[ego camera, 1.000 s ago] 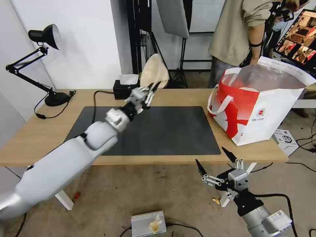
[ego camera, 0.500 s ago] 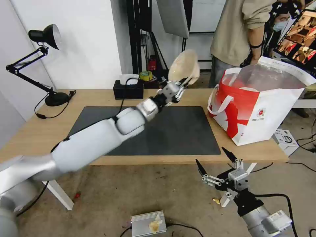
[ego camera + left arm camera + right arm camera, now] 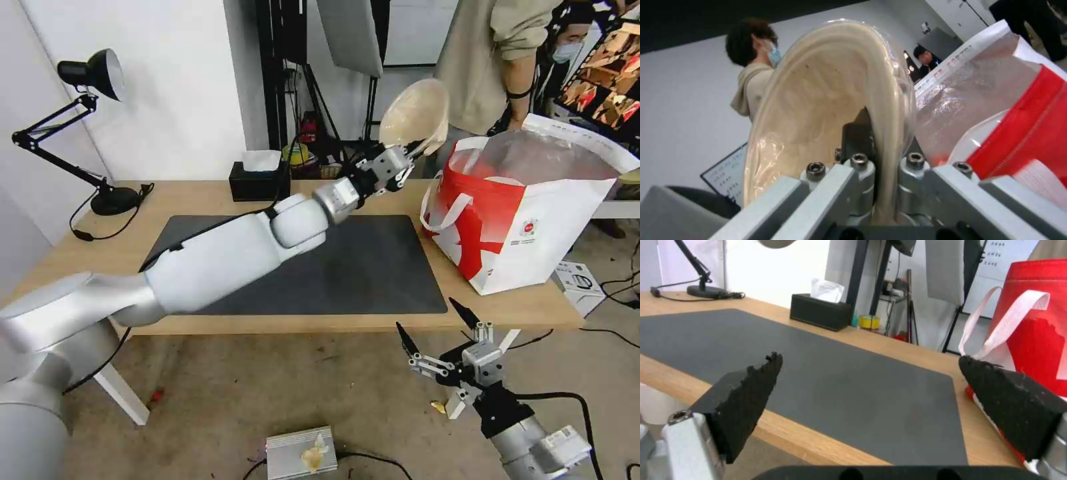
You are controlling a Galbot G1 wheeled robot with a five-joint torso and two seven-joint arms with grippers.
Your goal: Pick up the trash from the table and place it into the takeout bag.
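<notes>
The left end effector (image 3: pixel 415 151), clamped on the rim of the beige bowl (image 3: pixel 416 113), holds it tilted on edge above the desk (image 3: pixel 80 267), with the takeout bag (image 3: pixel 527 220) just to its right; the right end effector (image 3: pixel 433 330) hangs wide open and empty below the desk's front edge.

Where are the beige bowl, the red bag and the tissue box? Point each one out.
beige bowl (image 3: pixel 415 112), head view, on its inner face.
red bag (image 3: pixel 517 233), head view, on its front wall.
tissue box (image 3: pixel 257 185), head view, on its black front.
</notes>
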